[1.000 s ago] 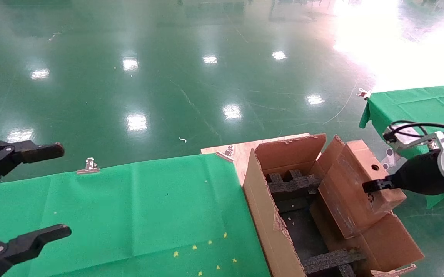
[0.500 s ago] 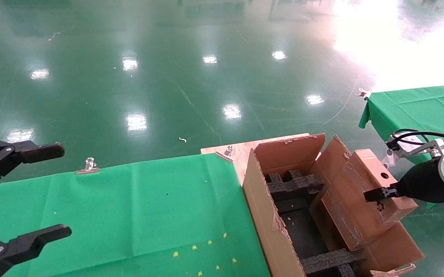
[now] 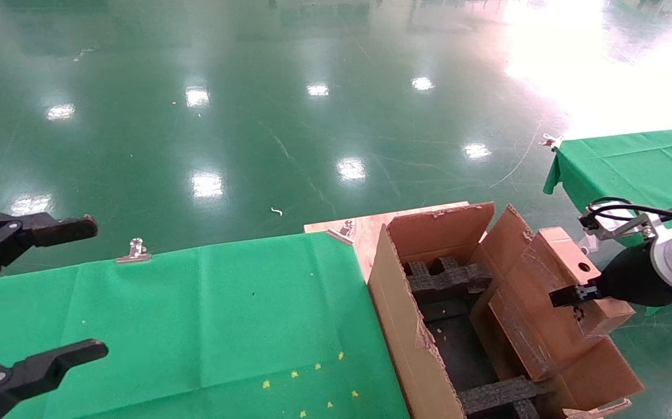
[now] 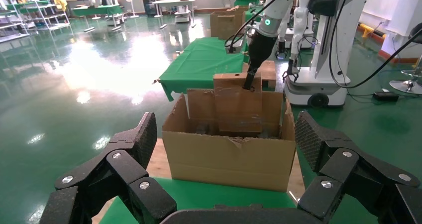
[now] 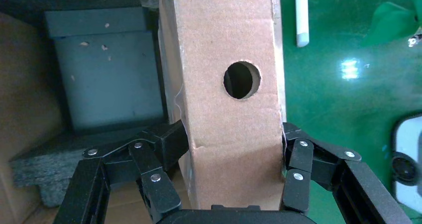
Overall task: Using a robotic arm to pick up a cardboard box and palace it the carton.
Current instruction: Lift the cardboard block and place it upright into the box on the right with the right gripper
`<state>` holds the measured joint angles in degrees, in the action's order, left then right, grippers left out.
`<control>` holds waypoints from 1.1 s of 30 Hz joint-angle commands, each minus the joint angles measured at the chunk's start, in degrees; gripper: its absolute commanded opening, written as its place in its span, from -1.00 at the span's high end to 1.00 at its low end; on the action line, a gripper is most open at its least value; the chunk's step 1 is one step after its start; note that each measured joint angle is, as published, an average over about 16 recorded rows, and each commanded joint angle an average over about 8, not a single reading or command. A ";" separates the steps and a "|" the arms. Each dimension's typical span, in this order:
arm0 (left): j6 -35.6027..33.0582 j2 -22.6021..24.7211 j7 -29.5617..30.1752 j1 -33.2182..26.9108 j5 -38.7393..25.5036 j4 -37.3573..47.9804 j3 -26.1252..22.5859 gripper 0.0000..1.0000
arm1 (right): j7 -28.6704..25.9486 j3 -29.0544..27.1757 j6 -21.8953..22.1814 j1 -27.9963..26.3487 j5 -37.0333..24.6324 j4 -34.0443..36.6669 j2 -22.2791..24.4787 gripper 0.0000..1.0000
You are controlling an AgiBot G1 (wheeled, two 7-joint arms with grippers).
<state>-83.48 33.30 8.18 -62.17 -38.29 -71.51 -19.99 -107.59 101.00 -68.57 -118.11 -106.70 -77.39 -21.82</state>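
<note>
The small brown cardboard box [image 3: 537, 302] with a round hole [image 3: 583, 267] stands tilted, its lower end inside the right side of the large carton [image 3: 397, 326]. The white robotic arm's right gripper [image 3: 569, 294] is shut on the box's narrow holed end. In the right wrist view both fingers [image 5: 166, 144] press the box [image 5: 229, 45] below the hole [image 5: 241, 79]. Black foam dividers [image 3: 444, 279] lie inside the carton. My left gripper [image 3: 94, 285] is open and empty at the far left, facing the carton [image 4: 234, 159] and the held box [image 4: 238, 104].
The carton sits on a wooden board [image 3: 365, 230] beside a green cloth table [image 3: 196, 320] held by metal clips [image 3: 134, 251]. A second green table [image 3: 633, 157] stands behind the right arm. Shiny green floor lies beyond.
The right gripper has carried the box a little right and down, so it sits lower in the carton. The left gripper has not moved.
</note>
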 commanded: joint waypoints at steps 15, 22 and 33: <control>0.00 0.00 0.00 0.00 0.00 0.00 0.00 -1.00 | -2.65 1.29 4.19 3.97 -1.63 0.43 -2.77 1.00; 0.00 0.00 0.00 0.00 0.00 0.00 -0.01 -1.00 | -4.10 2.17 7.83 6.85 -3.38 1.09 -4.06 1.00; 0.00 0.00 0.00 0.00 0.01 0.00 -0.01 -1.00 | -5.08 3.30 12.68 11.07 -4.61 3.58 -6.01 1.00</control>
<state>-83.48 33.30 8.17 -62.17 -38.28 -71.51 -20.00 -112.44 104.26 -55.95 -107.10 -111.11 -73.74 -27.87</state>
